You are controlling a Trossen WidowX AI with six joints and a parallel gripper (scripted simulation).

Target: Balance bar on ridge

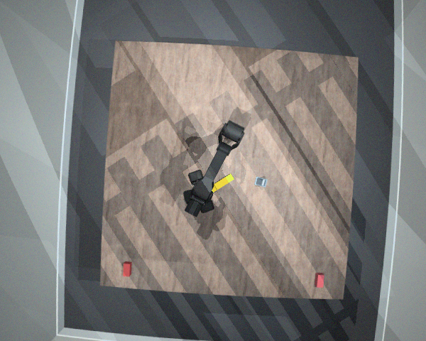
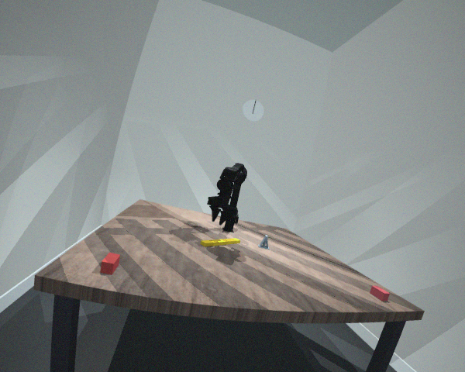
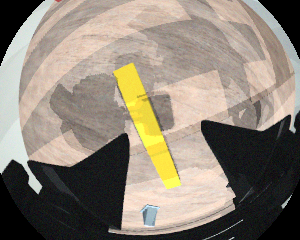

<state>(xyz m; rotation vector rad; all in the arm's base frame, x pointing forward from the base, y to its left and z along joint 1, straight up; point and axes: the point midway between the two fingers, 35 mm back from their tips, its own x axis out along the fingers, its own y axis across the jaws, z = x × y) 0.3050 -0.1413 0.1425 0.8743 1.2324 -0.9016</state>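
Yellow, the bar (image 3: 148,126) lies flat on the tabletop (image 2: 153,272), well apart from the ridge (image 2: 264,242), under the end effector (image 3: 165,154) with its jaws apart and empty; an off-centre grasp could tip it later.

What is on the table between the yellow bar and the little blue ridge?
Only bare wood separates the yellow bar from the blue ridge, clearest in the exterior view.

Bar (image 2: 220,242) flat on table (image 2: 177,280), ridge (image 2: 263,242) just right of it, hand (image 2: 219,216) above bar w/ fingers apart
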